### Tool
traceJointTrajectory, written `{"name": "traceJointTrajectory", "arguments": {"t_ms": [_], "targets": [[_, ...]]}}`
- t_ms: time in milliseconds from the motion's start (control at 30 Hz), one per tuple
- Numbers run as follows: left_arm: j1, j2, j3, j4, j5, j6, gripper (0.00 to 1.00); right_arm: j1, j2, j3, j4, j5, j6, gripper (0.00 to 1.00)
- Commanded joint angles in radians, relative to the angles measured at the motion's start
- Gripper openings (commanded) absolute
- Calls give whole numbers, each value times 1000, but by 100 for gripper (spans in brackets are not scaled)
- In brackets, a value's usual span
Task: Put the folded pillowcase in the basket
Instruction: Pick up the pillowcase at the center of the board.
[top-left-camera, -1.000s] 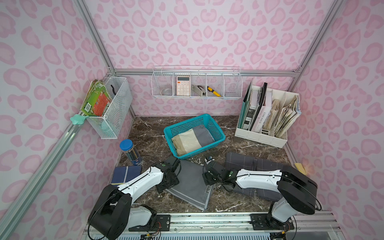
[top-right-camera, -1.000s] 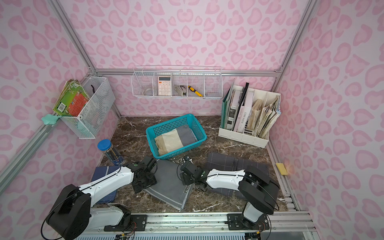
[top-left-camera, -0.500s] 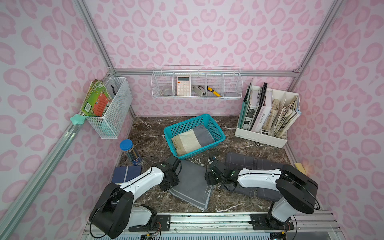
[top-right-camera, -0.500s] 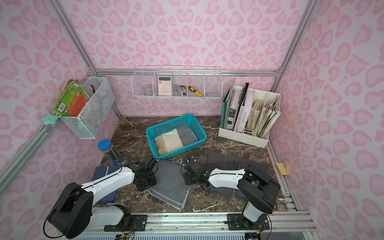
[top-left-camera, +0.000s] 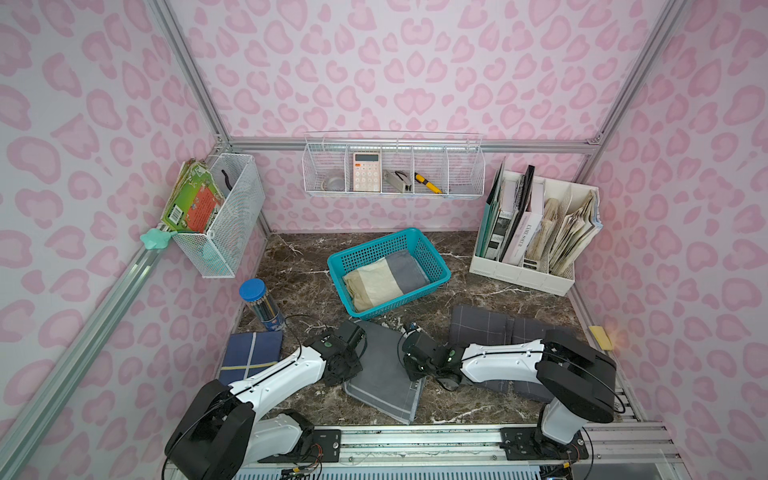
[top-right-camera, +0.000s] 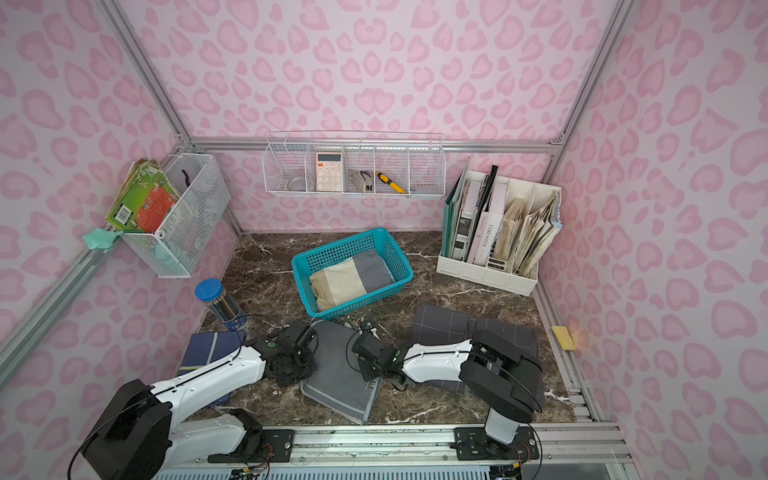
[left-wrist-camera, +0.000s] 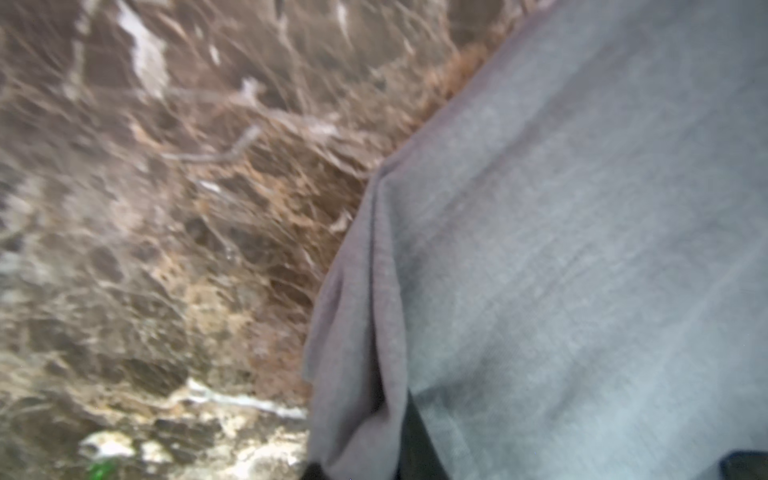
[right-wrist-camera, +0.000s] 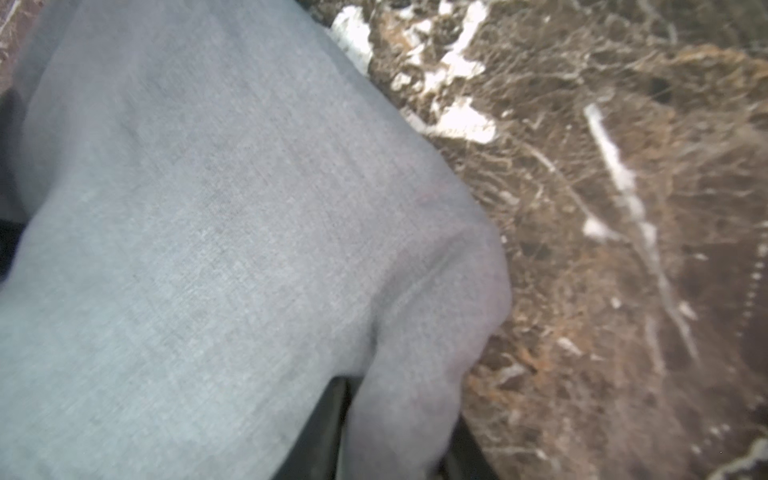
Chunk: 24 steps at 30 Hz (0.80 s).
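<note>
The folded grey pillowcase (top-left-camera: 384, 376) (top-right-camera: 338, 376) lies flat on the marble table, just in front of the teal basket (top-left-camera: 437, 266) (top-right-camera: 401, 266). My left gripper (top-left-camera: 358, 362) (top-right-camera: 311, 358) is nearly shut on its left edge. In the left wrist view a fold of the pillowcase (left-wrist-camera: 582, 249) is pinched in the left gripper (left-wrist-camera: 365, 465). My right gripper (top-left-camera: 409, 368) (top-right-camera: 365, 368) is still closing on the right edge. In the right wrist view the pillowcase (right-wrist-camera: 208, 208) bunches between the dark fingers of the right gripper (right-wrist-camera: 395, 449). The basket holds a folded beige-and-grey cloth (top-left-camera: 382, 282).
A dark checked cloth (top-left-camera: 482, 328) lies under the right arm. A navy cloth (top-left-camera: 249, 353) and a blue-lidded pencil tube (top-left-camera: 259, 301) stand at the left. A white file organiser (top-left-camera: 536, 266) is at the back right. White wire baskets (top-left-camera: 392, 170) hang on the walls.
Both grippers are closing on the pillowcase's opposite edges. The arms have shifted slightly inward, and the cloth stays on the table.
</note>
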Motion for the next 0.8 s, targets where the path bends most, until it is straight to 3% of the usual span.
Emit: {"name": "traceJointTrajectory", "arguments": {"t_ms": [0, 200, 500, 767], "targets": [[-28, -30, -19, -39, 9, -57, 10, 9, -14, 5, -37, 42, 17, 18], [-109, -161, -70, -67, -71, -138, 5, 15, -64, -27, -28, 52, -1, 0], [-149, -456, -103, -49, -120, -129, 2, 65, -235, -49, 25, 147, -79, 0], [-149, -698, -33, -90, -179, 16, 1, 64, -340, -8, 2, 230, -166, 0]]}}
